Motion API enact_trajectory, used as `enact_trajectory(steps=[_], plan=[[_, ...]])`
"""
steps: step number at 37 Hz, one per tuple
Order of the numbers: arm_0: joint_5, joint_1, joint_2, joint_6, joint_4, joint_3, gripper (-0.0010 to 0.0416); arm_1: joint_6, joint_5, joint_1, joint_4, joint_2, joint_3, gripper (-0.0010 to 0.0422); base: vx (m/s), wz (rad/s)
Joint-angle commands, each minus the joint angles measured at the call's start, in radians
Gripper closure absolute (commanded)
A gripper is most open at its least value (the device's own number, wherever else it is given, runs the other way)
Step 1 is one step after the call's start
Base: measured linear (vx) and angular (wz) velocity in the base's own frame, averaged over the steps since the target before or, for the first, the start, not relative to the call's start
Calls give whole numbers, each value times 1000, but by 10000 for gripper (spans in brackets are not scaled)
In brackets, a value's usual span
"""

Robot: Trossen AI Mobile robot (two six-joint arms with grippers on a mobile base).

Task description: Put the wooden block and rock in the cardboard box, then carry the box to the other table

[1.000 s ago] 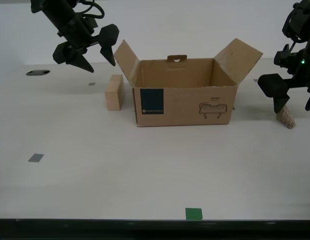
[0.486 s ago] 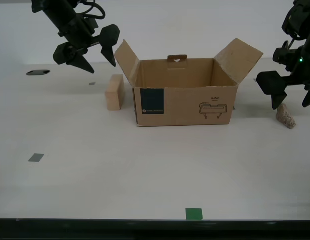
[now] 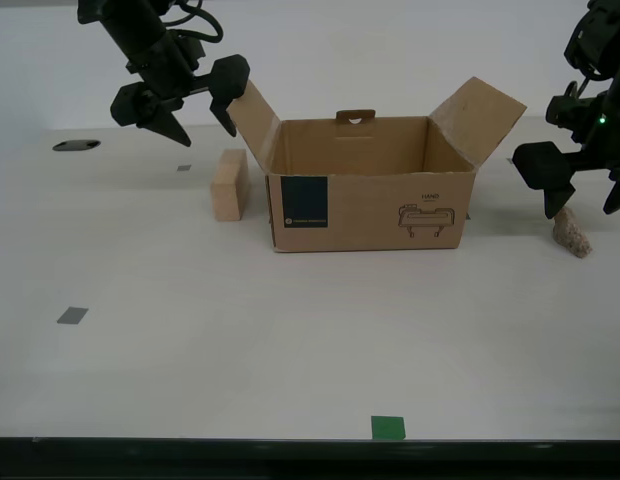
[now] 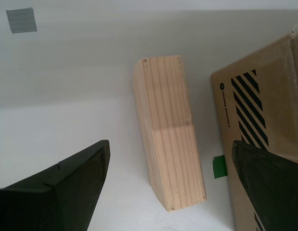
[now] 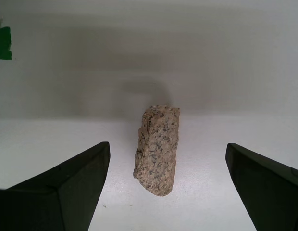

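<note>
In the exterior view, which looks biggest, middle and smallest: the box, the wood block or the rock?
1. Brown cardboard box, biggest by far.
2. Light-tan wooden block.
3. Rough grey-brown rock, smallest, partly hidden by an end effector.

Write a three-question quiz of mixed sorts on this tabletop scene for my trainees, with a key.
1. True or false: the wooden block already lies inside the cardboard box.
2. What sits below my first gripper? A) the rock B) a green tape square C) the handle tab
3. Fill in: the jaws of my second gripper stand ____ above the block.

Key: 1 false, it rests on the table beside the box; 2 A; 3 open.
</note>
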Motion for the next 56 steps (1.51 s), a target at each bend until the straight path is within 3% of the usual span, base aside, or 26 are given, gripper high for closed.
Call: enact_trajectory(steps=[1,9,13,15,22,36,56], plan=[[6,0,1,0,0,0,80,-2,-9,-5,10,0,-1,67,0,0],[6,0,1,0,-3,0,93,-2,-4,-8,43,60,2,67,0,0],[6,0,1,0,-14,0,91,-10,69,-5,55,101,2,67,0,0],[6,0,1,0,-16,-1,91,-10,79,-5,57,113,2,67,0,0],[6,0,1,0,-15,-2,92,-29,74,-6,68,125,2,67,0,0],[6,0,1,0,-6,-2,92,-28,10,-5,95,131,1,67,0,0],[6,0,1,-1,41,-26,91,-29,8,-9,117,133,-4,67,0,0]])
